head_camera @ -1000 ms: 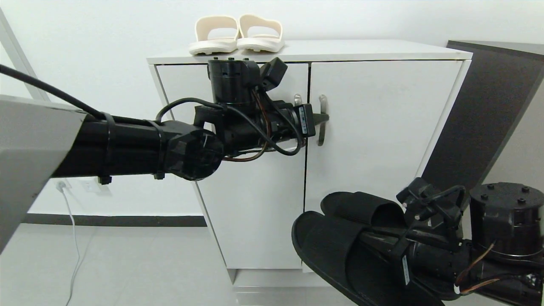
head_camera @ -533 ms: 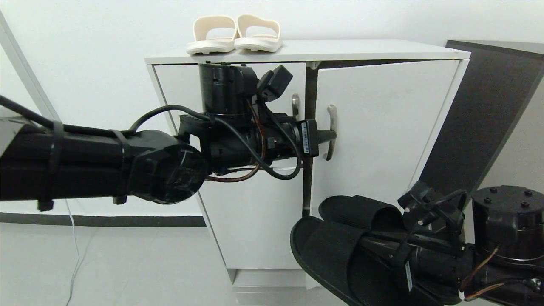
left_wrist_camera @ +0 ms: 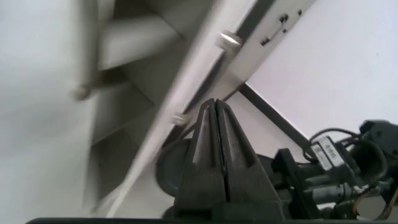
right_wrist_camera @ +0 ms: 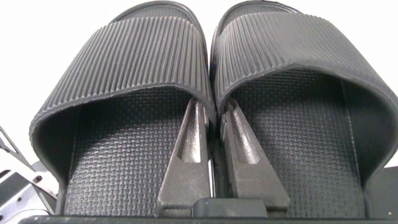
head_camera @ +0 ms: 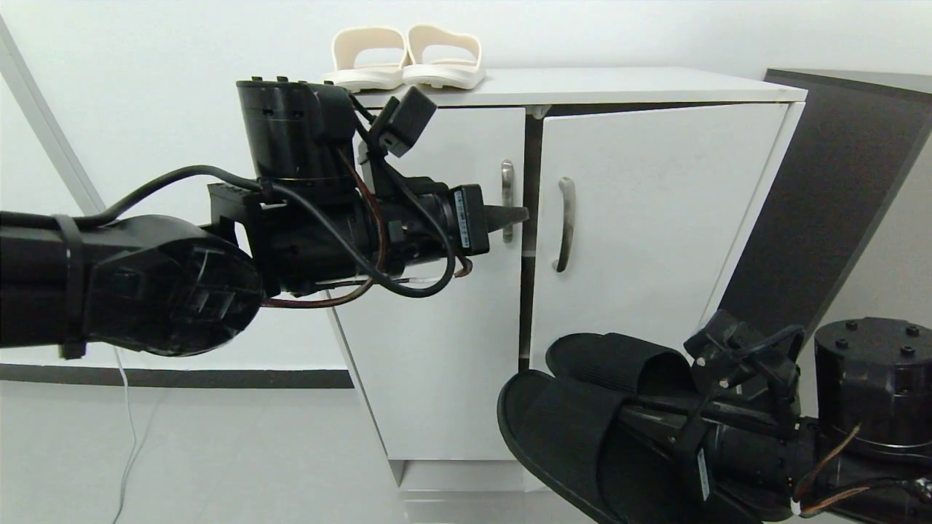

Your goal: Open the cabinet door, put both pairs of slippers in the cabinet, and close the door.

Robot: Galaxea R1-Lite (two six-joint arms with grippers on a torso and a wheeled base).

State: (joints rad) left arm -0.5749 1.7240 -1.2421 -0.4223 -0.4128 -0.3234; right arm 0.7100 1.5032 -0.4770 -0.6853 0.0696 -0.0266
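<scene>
The white cabinet (head_camera: pixel 641 86) has two doors. Its right door (head_camera: pixel 655 218) stands slightly ajar, with a dark gap beside its handle (head_camera: pixel 563 222). My left gripper (head_camera: pixel 515 215) is shut and empty, level with the left door's handle (head_camera: pixel 507 182) and clear of the right one. In the left wrist view its shut fingers (left_wrist_camera: pixel 216 146) point at the door edge and handle (left_wrist_camera: pixel 202 78). A beige pair of slippers (head_camera: pixel 405 57) lies on the cabinet top. My right gripper (right_wrist_camera: pixel 213 155) is shut on the inner edges of the black pair of slippers (head_camera: pixel 582 422), low in front of the right door.
A dark panel (head_camera: pixel 837 182) leans against the wall right of the cabinet. A white cable (head_camera: pixel 129 429) hangs to the grey floor at the left. Open floor lies left of the cabinet base.
My left gripper pulled the right door ajar by its handle, then came off it and drew back to the left. The black slippers in my right gripper stayed put.
</scene>
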